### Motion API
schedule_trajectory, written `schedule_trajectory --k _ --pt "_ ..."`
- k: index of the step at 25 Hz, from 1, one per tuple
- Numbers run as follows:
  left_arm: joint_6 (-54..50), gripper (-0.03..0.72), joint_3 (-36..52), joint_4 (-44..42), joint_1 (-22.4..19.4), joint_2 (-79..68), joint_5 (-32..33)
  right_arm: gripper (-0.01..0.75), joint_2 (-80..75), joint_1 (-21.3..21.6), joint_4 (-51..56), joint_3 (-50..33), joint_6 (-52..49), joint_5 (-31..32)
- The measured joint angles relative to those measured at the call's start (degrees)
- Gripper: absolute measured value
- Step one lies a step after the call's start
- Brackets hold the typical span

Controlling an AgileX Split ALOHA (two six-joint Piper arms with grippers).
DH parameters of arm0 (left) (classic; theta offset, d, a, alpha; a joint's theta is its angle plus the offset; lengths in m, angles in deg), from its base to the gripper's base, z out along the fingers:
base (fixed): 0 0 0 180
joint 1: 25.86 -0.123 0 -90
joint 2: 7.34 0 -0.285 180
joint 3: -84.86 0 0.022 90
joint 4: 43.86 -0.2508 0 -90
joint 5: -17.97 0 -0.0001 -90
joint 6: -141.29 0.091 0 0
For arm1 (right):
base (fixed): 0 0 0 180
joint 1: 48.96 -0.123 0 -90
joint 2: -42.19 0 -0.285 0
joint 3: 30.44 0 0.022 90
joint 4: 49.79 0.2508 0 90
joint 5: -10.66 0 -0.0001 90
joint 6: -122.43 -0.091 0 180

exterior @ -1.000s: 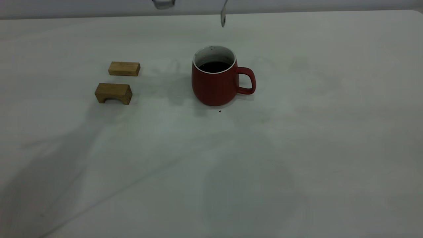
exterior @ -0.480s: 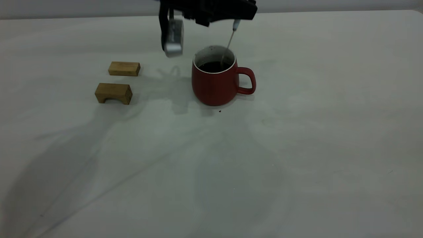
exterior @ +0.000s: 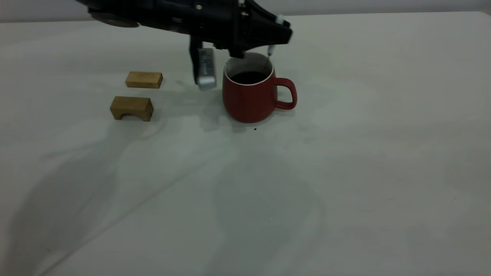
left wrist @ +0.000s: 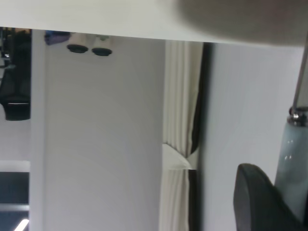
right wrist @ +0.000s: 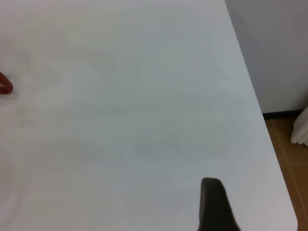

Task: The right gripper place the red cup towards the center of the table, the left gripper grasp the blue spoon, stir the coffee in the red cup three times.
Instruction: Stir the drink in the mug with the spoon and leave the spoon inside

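The red cup [exterior: 251, 97] stands near the middle of the table [exterior: 345, 172], its handle to the right, with dark coffee [exterior: 248, 78] inside. My left gripper [exterior: 238, 55] hangs low over the cup's far rim, shut on the blue spoon [exterior: 271, 49]. Only a short piece of the spoon shows under the black body; its bowl is hidden. The gripper's silver wrist camera [exterior: 206, 71] hangs just left of the cup. The left wrist view has the pale-blue spoon handle [left wrist: 288, 159] beside a dark finger [left wrist: 255, 202]. Only one dark finger [right wrist: 214, 207] of my right gripper shows, over the table far from the cup's handle [right wrist: 5, 84].
Two wooden blocks lie left of the cup: a flat one [exterior: 144, 79] and an arch-shaped one [exterior: 131, 108]. A tiny black speck [exterior: 255, 129] sits just in front of the cup. In the right wrist view the table's edge [right wrist: 260, 130] borders a brown floor.
The left arm has come down from above the frame onto the cup. The spoon, hanging free above the cup a second ago, went down into it.
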Motion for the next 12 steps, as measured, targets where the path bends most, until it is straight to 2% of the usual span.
schedule_trajectory --k 5,12 --pt "0.3 0.151 -0.04 0.42 -2.57 0.0 -0.57 0.491 0.0 0.0 0.0 0.0 0.0 0.0" --pt "4.12 0.151 -0.04 2.31 -1.34 -0.02 -3.4 0.491 0.0 0.0 0.0 0.0 0.0 0.0"
